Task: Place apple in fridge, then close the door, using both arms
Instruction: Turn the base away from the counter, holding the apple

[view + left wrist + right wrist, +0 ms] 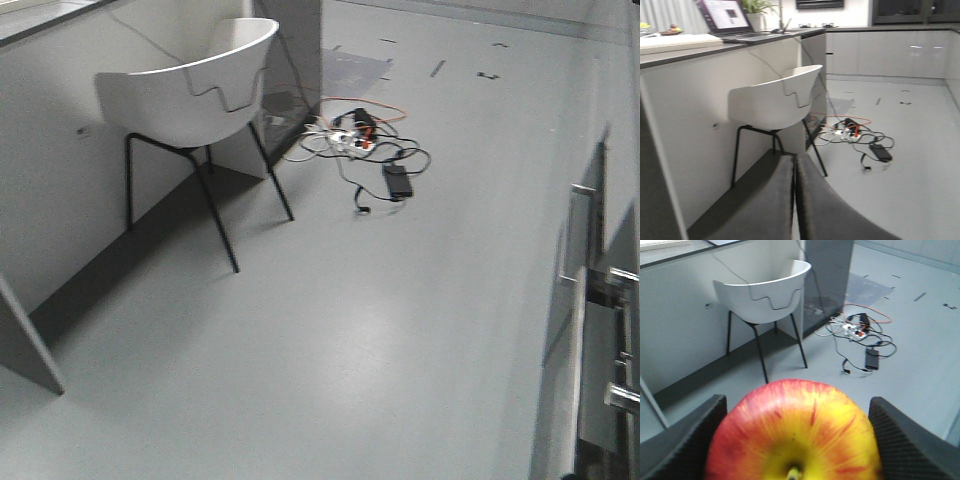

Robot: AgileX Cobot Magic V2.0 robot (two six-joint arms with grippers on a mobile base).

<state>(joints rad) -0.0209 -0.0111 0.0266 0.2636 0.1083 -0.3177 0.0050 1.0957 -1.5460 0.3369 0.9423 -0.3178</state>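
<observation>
Two ribbed dark fingers (685,440) of the right gripper (797,407) clamp the apple (795,435) from either side. The fruit is red streaked with yellow, stem dimple towards the wrist camera, and is held above the grey floor (400,330). The left gripper (794,165) hangs with its jaws pressed together, a thin slit between them, gripping nothing. Beyond, at far left, a white shell chair (195,90) on black legs stands against a pale counter (690,100) with a tangle of cables (365,140) just to its right. A laptop (725,15) sits open on top.
</observation>
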